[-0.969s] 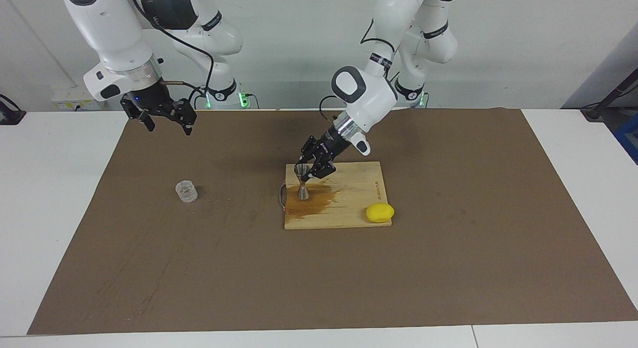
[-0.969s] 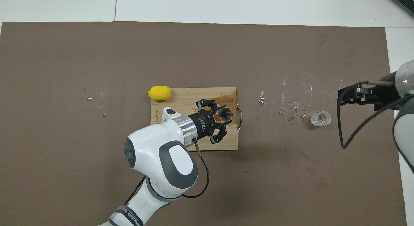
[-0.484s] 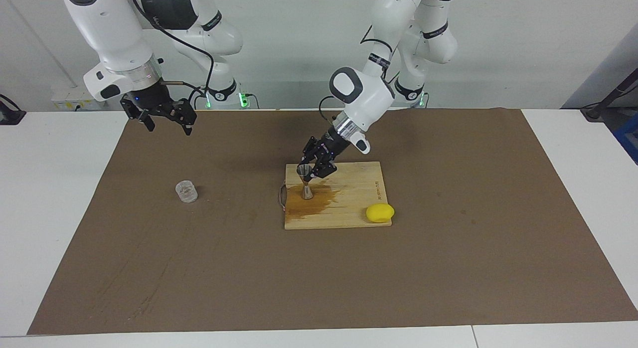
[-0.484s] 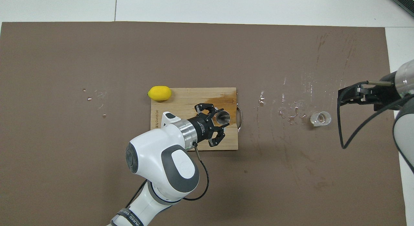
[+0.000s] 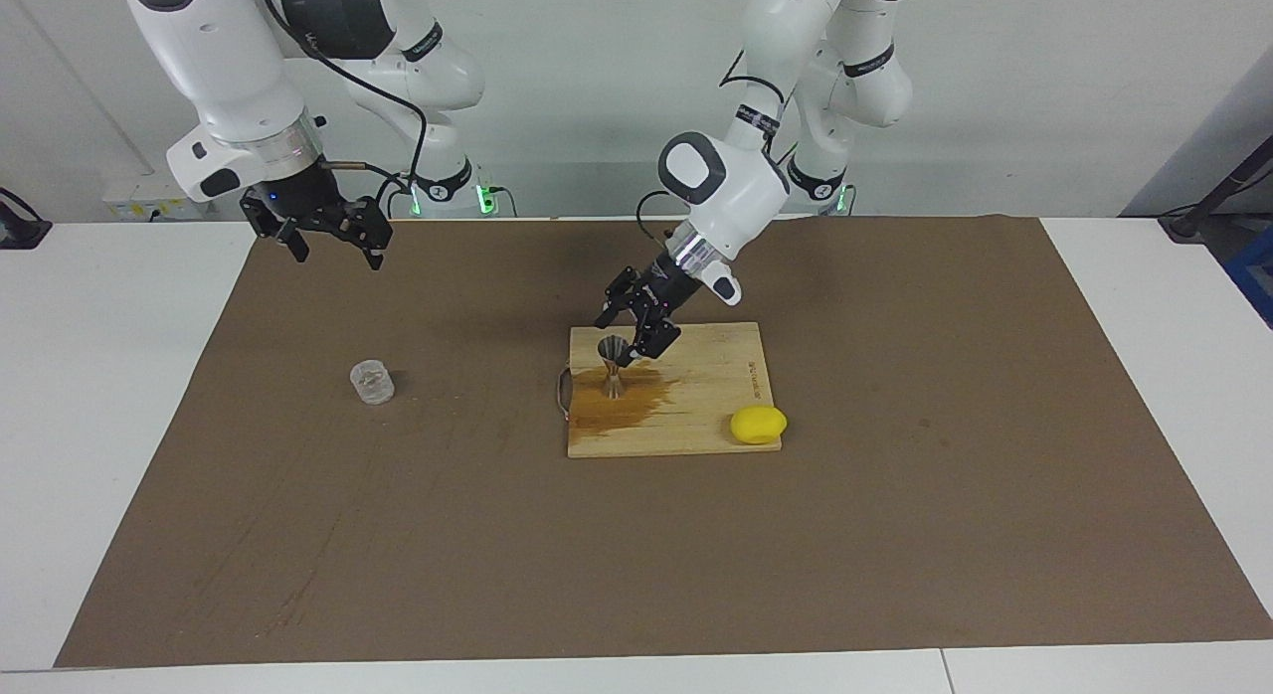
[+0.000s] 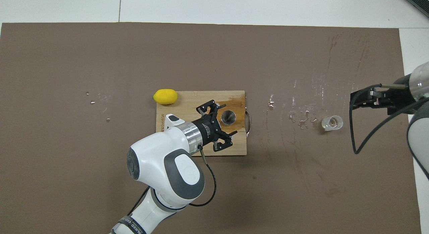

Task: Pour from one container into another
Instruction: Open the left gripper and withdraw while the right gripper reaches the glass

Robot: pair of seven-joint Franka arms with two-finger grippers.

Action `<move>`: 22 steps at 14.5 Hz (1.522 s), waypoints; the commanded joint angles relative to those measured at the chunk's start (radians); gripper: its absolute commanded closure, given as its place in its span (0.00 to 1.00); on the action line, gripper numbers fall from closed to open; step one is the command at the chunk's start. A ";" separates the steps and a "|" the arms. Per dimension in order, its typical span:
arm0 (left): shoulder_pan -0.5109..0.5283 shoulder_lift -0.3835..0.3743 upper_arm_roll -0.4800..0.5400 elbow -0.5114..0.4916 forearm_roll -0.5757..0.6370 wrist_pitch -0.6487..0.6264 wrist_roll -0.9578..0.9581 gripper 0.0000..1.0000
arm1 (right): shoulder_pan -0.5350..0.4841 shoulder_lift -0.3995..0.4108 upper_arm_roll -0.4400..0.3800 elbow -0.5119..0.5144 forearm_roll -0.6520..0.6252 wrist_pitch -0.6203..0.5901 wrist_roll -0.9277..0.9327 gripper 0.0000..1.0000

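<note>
On the wooden cutting board (image 5: 696,396) I see the silver hourglass-shaped metal jigger (image 5: 611,366) standing upright, long axis vertical, mouth up. My left claw (image 5: 637,328) hangs open just beside it. The clear ribbed glass cup (image 5: 372,382) sits upright toward the right arm's end, right claw (image 5: 328,239) open above the worktop.

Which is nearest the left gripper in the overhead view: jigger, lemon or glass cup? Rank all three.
From the left gripper, over the cutting board:
1. Jigger, upright on the board's wet patch, right at the open fingertips.
2. Lemon, at the board's corner toward the left arm's end.
3. Glass cup, on the mat toward the right arm's end.
</note>
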 commanded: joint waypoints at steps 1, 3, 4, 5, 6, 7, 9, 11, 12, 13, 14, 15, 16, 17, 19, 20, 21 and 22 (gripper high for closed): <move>0.040 -0.105 0.005 -0.029 -0.010 -0.003 -0.025 0.00 | -0.019 -0.020 0.007 -0.020 0.028 0.010 -0.021 0.00; 0.075 -0.137 0.007 -0.027 -0.009 -0.008 -0.025 0.00 | -0.018 -0.019 0.007 -0.022 0.028 0.013 0.051 0.00; 0.093 -0.153 0.007 -0.023 -0.001 -0.008 -0.025 0.00 | -0.018 -0.019 0.007 -0.022 0.028 0.014 0.145 0.00; 0.132 -0.169 0.010 -0.018 0.010 -0.008 -0.025 0.00 | -0.018 -0.019 0.007 -0.022 0.028 0.033 0.247 0.00; 0.170 -0.188 0.010 -0.016 0.057 -0.008 -0.028 0.00 | -0.019 -0.017 0.007 -0.026 0.030 0.051 0.349 0.00; 0.210 -0.200 0.013 -0.015 0.130 -0.008 -0.036 0.00 | -0.030 -0.013 0.007 -0.026 0.034 0.056 0.455 0.00; 0.302 -0.200 0.015 0.019 0.265 -0.011 -0.086 0.00 | -0.047 0.013 0.007 -0.028 0.042 0.077 0.707 0.00; 0.386 -0.187 0.015 0.054 0.512 -0.011 -0.215 0.00 | -0.070 0.038 0.007 -0.036 0.063 0.120 0.868 0.00; 0.437 -0.176 0.015 0.066 0.663 -0.011 -0.293 0.00 | -0.093 0.059 0.007 -0.040 0.080 0.134 0.895 0.01; 0.481 -0.171 0.015 0.080 0.814 -0.013 -0.358 0.00 | -0.125 0.066 0.007 -0.060 0.118 0.161 0.915 0.01; 0.523 -0.170 0.015 0.092 0.949 -0.017 -0.419 0.00 | -0.152 0.081 0.007 -0.080 0.161 0.180 0.941 0.01; 0.555 -0.168 0.015 0.103 1.066 -0.034 -0.451 0.00 | -0.177 0.114 0.007 -0.083 0.191 0.180 0.946 0.00; 0.583 -0.159 0.013 0.121 1.206 -0.049 -0.455 0.00 | -0.212 0.154 0.007 -0.083 0.232 0.183 0.944 0.01; 0.610 -0.150 0.012 0.137 1.307 -0.080 -0.453 0.00 | -0.246 0.188 0.007 -0.086 0.288 0.191 0.937 0.01; 0.632 -0.151 0.012 0.157 1.416 -0.178 -0.447 0.00 | -0.281 0.236 0.007 -0.106 0.332 0.244 0.936 0.01; 0.643 -0.153 0.012 0.177 1.438 -0.250 -0.443 0.00 | -0.303 0.253 0.007 -0.127 0.353 0.267 0.933 0.01; 0.646 -0.154 0.015 0.197 1.450 -0.325 -0.426 0.00 | -0.320 0.268 0.007 -0.149 0.391 0.278 0.920 0.01; 0.649 -0.156 0.018 0.210 1.467 -0.380 -0.374 0.00 | -0.329 0.274 0.007 -0.178 0.418 0.301 0.894 0.01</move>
